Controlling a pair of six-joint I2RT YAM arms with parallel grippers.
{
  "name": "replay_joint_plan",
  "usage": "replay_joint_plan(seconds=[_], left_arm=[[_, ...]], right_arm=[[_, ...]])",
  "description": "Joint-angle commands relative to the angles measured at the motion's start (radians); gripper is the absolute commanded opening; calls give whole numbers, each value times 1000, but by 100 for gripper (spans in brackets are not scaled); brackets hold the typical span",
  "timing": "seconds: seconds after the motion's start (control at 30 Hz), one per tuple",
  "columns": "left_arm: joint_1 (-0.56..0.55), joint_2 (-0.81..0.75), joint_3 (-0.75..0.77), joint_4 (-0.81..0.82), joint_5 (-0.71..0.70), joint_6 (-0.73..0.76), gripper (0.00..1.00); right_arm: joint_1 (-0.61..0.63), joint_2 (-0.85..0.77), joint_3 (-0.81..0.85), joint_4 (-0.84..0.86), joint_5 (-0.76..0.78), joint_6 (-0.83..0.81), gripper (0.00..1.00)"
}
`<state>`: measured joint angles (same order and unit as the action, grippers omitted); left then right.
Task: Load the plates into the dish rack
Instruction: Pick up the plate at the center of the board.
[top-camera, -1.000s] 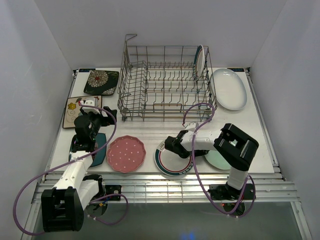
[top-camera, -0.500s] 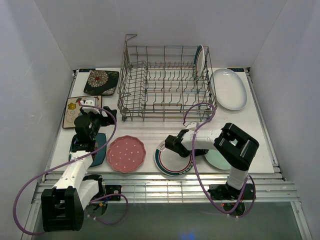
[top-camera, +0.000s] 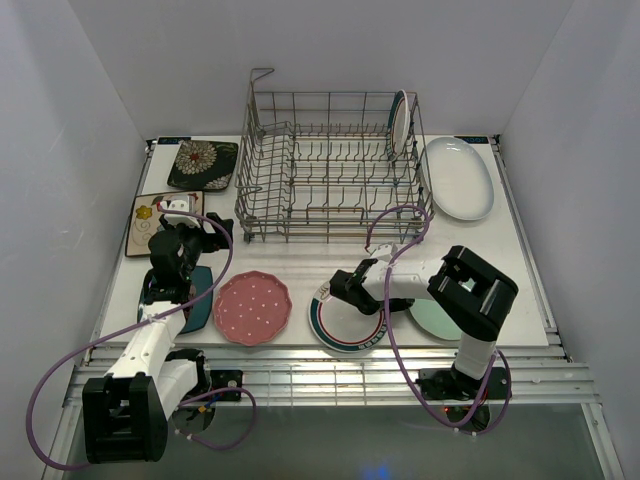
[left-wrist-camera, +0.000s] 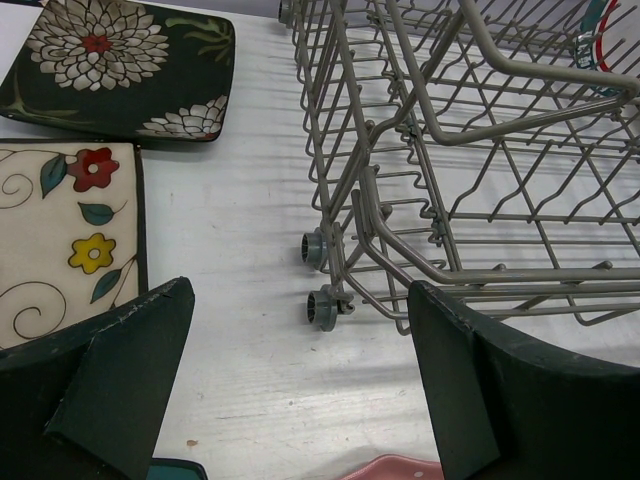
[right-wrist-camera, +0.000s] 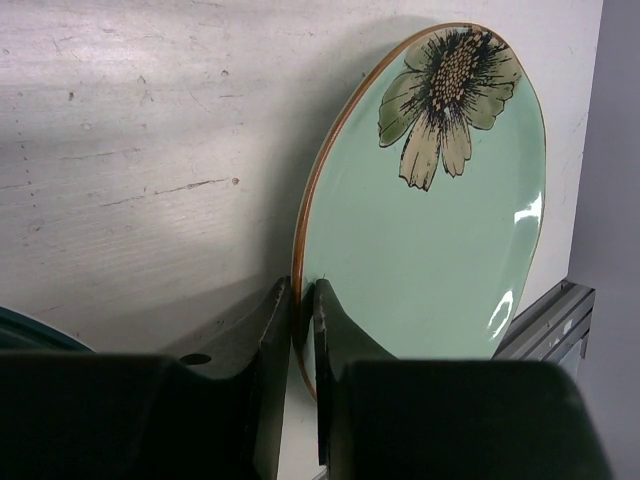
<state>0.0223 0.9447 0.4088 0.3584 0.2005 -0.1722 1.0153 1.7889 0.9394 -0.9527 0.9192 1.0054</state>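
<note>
- The round mint-green ceramic plate with a brown rim and a painted flower lies near the front right edge of the white table. It sits just right of the white round plate with green rim bands and well apart from the grey wire dish rack.
- The right tool has its two dark fingers pressed in on this plate's rim, one on each face. It pinches the edge nearest the wrist, and the rest of the plate stretches away from the fingers.
- The plate looks like glazed ceramic, so it is probably stiff, slick, easily chipped and fairly heavy for an edge hold.
- The rim is the only place to take hold of a plate lying flat. Once lifted, the plate will likely try to swing down from the pinch, so a deep, firm bite matters.
- The left tool is spread wide and holds nothing. It hovers near the rack's near left corner, beside the cream square plate with painted flowers.
</note>
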Motion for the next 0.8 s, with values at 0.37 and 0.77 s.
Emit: replay_joint_plan(seconds=[0.37, 0.77], left_arm=[[-4, -11, 33, -1, -6, 20, 98], [-4, -35, 24, 31, -4, 73, 98]], right_arm=[[-3, 0, 7, -26, 27, 53, 8], [-1, -37, -13, -12, 27, 53, 8]])
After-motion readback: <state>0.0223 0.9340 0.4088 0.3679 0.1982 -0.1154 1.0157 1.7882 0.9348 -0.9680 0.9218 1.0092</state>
